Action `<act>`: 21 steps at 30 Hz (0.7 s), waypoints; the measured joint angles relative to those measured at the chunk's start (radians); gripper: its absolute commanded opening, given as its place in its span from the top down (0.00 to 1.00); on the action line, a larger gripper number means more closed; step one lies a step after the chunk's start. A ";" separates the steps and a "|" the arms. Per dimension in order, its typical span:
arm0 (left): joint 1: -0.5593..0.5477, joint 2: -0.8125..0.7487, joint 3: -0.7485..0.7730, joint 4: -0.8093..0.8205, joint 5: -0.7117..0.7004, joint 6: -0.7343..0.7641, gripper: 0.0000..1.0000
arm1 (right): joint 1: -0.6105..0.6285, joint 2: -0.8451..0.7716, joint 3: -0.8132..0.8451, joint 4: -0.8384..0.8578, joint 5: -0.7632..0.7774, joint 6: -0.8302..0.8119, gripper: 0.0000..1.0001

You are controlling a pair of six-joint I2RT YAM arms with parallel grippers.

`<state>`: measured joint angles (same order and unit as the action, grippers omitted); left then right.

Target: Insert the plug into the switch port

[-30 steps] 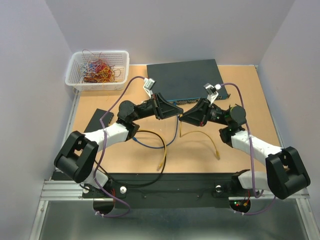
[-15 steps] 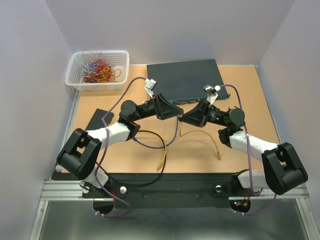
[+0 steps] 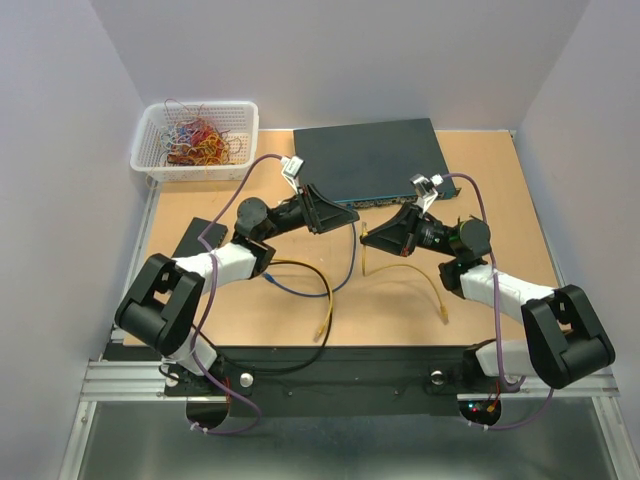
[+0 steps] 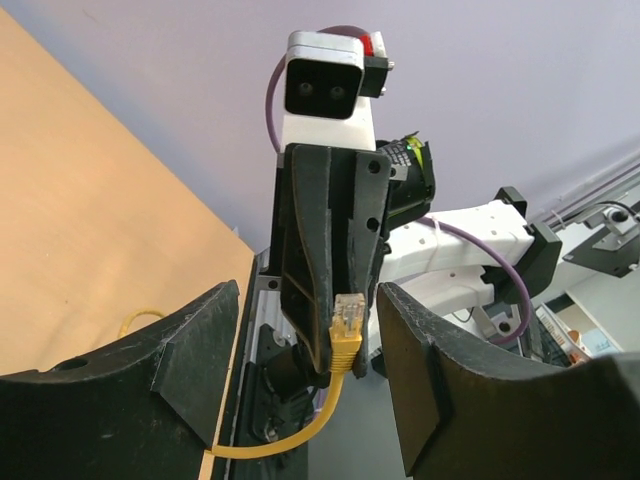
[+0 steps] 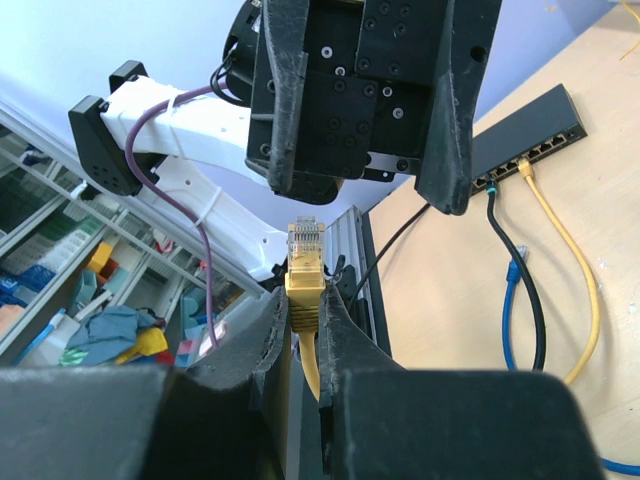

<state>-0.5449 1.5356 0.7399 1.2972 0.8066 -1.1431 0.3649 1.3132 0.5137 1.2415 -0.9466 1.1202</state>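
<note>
Right now the plug (image 5: 305, 243), a clear connector on a yellow boot, is pinched by that boot in the right gripper (image 5: 304, 302). Its tip sticks out past the fingers, near the middle of the tabletop (image 3: 500, 200) and, as far as I can tell, lifted off it. Its yellow cable (image 3: 405, 266) trails away toward 4 o'clock.

The left gripper (image 4: 305, 300) faces it nose to nose from about 11 o'clock, jaws wide apart and holding nothing. I'd say the plug is grasped and the carry to the port hasn't begun.

The switch (image 3: 370, 158) lies flat at 12 o'clock, its front edge toward the arms. I can make out its ports from above. The next move, to my eye, brings the left gripper back to the plug, still held up by the right gripper. Later the plug has to go straight in (the latch tab has to sit the right way up).

The open left gripper sits between the plug and the switch front, and the trailing cable could tug the plug off line.

Further out, a small black box (image 5: 530, 135) at 9 o'clock already has a black cable (image 5: 530, 290) and a second yellow cable (image 5: 575, 260) plugged in. A blue cable (image 5: 506, 330) lies loose beside it. Whether that box is the real target, I can't tell. A white basket (image 3: 190, 172) of coloured wires stands at 10 o'clock, well clear.
</note>
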 measured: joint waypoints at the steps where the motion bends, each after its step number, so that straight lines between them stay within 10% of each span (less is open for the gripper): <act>1: 0.000 0.000 -0.003 -0.001 0.000 0.004 0.32 | 0.000 0.000 0.000 0.000 0.000 -0.002 1.00; 21: -0.011 0.039 -0.009 -0.003 -0.008 -0.018 0.43 | -0.001 0.064 0.015 0.009 -0.015 0.019 1.00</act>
<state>-0.5556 1.5745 0.7311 1.2938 0.7982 -1.1610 0.3641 1.3777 0.5285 1.2503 -0.9619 1.1393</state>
